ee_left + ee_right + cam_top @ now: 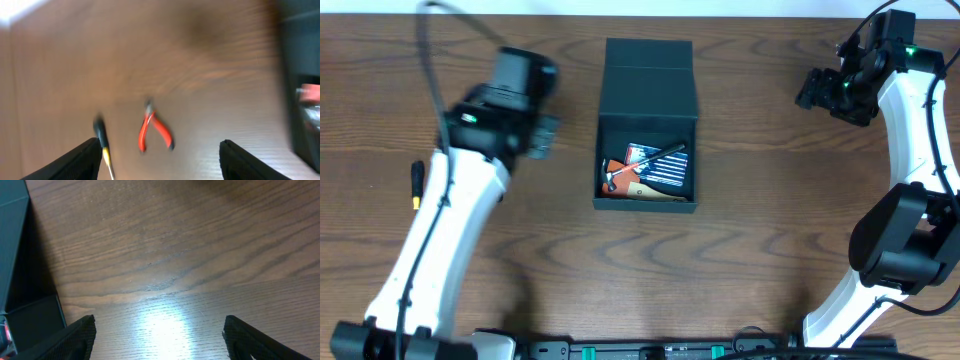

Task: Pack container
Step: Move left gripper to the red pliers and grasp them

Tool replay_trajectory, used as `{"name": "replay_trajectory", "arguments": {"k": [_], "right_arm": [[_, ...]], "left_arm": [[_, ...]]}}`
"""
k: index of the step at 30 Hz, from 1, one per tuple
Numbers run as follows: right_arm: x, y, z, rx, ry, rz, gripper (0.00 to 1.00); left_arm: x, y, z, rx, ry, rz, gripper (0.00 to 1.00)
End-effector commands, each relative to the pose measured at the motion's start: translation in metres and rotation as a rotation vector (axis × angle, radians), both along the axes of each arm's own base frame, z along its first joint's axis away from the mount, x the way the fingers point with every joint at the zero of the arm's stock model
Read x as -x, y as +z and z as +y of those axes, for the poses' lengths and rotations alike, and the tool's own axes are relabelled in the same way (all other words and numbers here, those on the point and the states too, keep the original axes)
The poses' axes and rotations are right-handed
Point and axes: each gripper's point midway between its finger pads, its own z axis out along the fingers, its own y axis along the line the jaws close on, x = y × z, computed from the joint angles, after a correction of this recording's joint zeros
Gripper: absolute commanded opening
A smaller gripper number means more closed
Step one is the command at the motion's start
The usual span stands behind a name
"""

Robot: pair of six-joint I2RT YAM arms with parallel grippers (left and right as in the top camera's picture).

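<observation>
Tabletop [770, 200]: brown wood grain.
Container [648, 88]: centre, slightly toward 12 o'clock, flap lid open, tools [650, 168] lying inside.
Left hand [542, 137]: at the container's 9 o'clock, fingers spread wide, empty.
Right hand [159, 325]: at its 2 o'clock, spread wide, empty.
Outside: red-handled pliers [155, 132], screwdriver [102, 145] beside them, on bare wood.

Red-handled pliers [145, 132] lie flat on the brown wooden table [750, 250]. A black-and-yellow screwdriver [102, 140] lies just left of them, not touching, on the table's left side.
</observation>
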Motion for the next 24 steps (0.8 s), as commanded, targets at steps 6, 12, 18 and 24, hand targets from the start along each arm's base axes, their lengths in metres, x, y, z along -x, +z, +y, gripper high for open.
{"name": "replay_trajectory", "arguments": {"k": [6, 12, 18, 24], "right_arm": [[-0.002, -0.002, 0.002, -0.013, 0.001, -0.003, 0.84], [-0.002, -0.002, 0.005, -0.013, 0.006, -0.003, 0.83], [0.001, -0.002, 0.005, -0.014, 0.006, 0.007, 0.83], [0.001, -0.003, 0.005, -0.015, 0.006, 0.011, 0.83]], "left_arm": [[0.005, -0.083, 0.072, 0.286, 0.471, 0.186, 0.74], [0.011, -0.151, 0.069, 0.315, 0.389, 0.418, 0.64], [0.025, -0.196, 0.062, 0.313, 0.409, 0.573, 0.56], [0.028, -0.213, 0.061, 0.326, 0.469, 0.604, 0.45]]}}
